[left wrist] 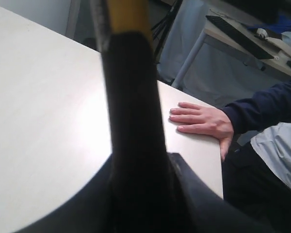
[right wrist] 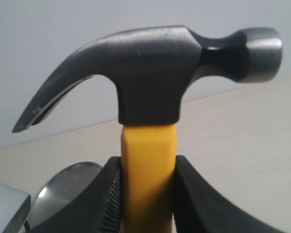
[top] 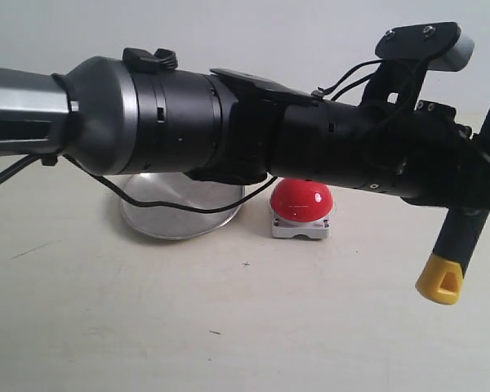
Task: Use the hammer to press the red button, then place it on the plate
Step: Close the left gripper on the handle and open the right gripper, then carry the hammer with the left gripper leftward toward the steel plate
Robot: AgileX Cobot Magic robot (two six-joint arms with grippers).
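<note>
Exterior view: the hammer hangs above the worktop at the right, looped end down, well apart from the red button and the plate beside it. Left wrist view: the left gripper looks closed on the black grip. Right wrist view: the right gripper clamps the yellow neck under the head, probably to hand it over to the left gripper.

A plain white wall backs the pale tabletop; beyond its edge stands a white-legged desk.
</note>
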